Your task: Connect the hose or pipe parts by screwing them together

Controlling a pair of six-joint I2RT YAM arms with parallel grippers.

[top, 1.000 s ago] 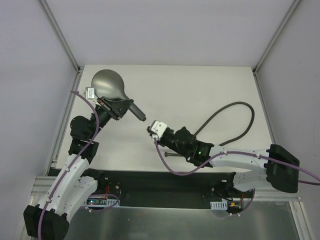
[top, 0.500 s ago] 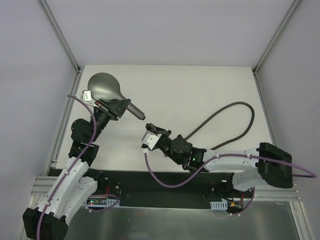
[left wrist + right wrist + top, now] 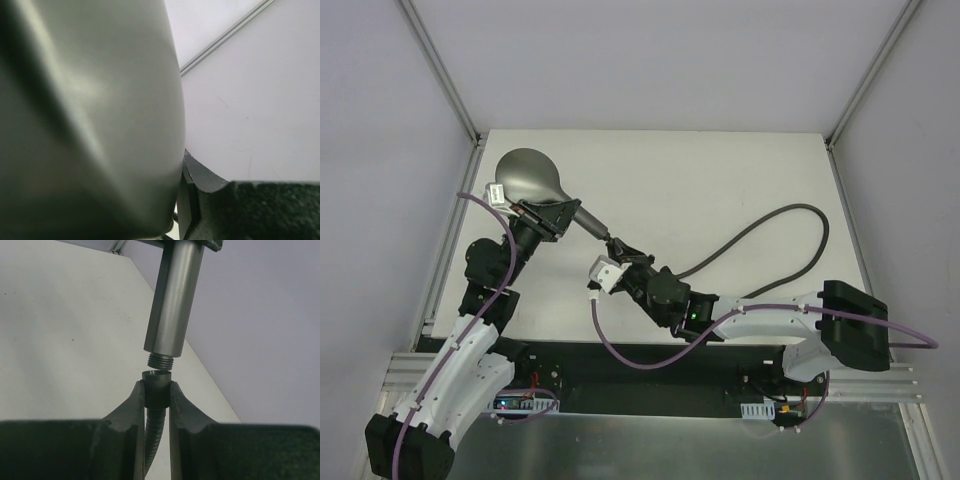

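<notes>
Above the table [image 3: 720,170], left side: left gripper [image 3: 550,214] clamped tight on the shower head [image 3: 523,172] by its handle. Right gripper [image 3: 157,390] pinches the hose [image 3: 155,430] by its end fitting, just under the handle's threaded tip (touching? can't tell); hose loops away rightward

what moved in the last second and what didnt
The right fingers carried the hose fitting leftward, up to the threaded tip of the shower head; it sits just short of the thread, not yet screwed on. The shower head drifted slightly left. Unchanged: both grips, with the left fingers on the shower head, and the hose's far loop.
</notes>
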